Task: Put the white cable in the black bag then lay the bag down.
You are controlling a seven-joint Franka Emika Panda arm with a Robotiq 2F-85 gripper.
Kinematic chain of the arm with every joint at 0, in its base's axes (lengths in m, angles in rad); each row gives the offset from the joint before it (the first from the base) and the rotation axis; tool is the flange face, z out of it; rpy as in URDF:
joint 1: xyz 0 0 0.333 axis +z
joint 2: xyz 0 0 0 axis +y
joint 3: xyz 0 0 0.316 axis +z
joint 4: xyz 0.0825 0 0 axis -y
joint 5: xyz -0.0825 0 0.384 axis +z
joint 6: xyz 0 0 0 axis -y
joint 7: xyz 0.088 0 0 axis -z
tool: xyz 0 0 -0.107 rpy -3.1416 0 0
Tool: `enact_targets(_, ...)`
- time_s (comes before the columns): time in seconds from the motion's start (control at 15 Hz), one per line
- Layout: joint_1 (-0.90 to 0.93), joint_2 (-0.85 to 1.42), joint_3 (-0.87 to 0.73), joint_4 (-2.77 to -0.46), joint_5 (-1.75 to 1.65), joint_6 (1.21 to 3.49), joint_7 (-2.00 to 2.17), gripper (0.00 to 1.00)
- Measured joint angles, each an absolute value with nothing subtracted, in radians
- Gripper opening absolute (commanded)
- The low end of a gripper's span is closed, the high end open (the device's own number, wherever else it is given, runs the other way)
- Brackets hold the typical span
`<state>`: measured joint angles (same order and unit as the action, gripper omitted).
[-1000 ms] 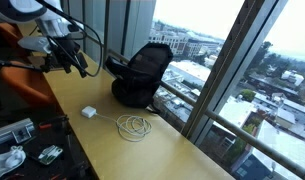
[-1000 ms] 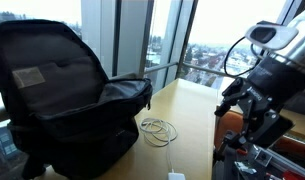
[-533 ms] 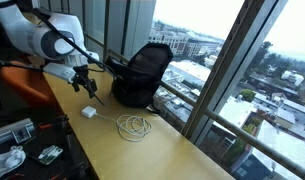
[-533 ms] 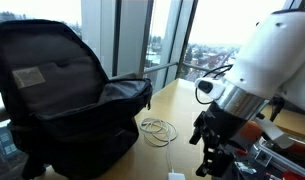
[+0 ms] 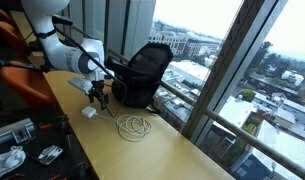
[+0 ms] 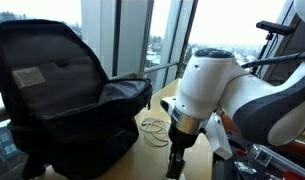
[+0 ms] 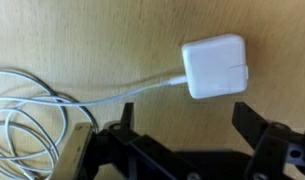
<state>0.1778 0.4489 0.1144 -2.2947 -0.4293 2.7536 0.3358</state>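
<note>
In the wrist view the gripper [image 7: 184, 122] is released, jaws spread wide with nothing between them, hanging over the bench [image 7: 102, 35]. Just ahead of the fingertips lies the charger block [image 7: 214, 66], flat on the wood and slightly skewed. It sits nearer the right-hand finger in that view than the left, apart from both. From the block's side the white cable [image 7: 122, 92] runs off across the view toward the left edge, where it gathers into loose coils. That straight stretch lies roughly along the line between the two fingers, so closing as they now stand would probably slide along the cord instead of pinching it. The block looks like the surer thing to take, or else the wrist needs turning across the cord. In an exterior view the gripper [image 5: 97, 97] hovers low over the block [image 5: 89, 112], with the coils [image 5: 134, 125] a little further along the bench toward the window. Just beyond them stands the black bag [image 5: 142, 75], upright by the glass. In an exterior view its mouth gapes open [image 6: 62, 100], the flap thrown back, and the cable [image 6: 160, 130] lies near its foot.
</note>
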Motion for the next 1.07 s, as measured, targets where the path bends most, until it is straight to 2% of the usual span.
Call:
enact_targets(0.27,0.317,0.454,0.018,-2.266,-0.402,2.612,0.470,1.00)
enact_targets(0.47,0.365,0.448,0.016,-2.273,-0.358,2.566,0.542,1.00)
enact_targets(1.07,0.375,0.469,-0.016,-2.310,-0.287,2.816,0.564,1.00)
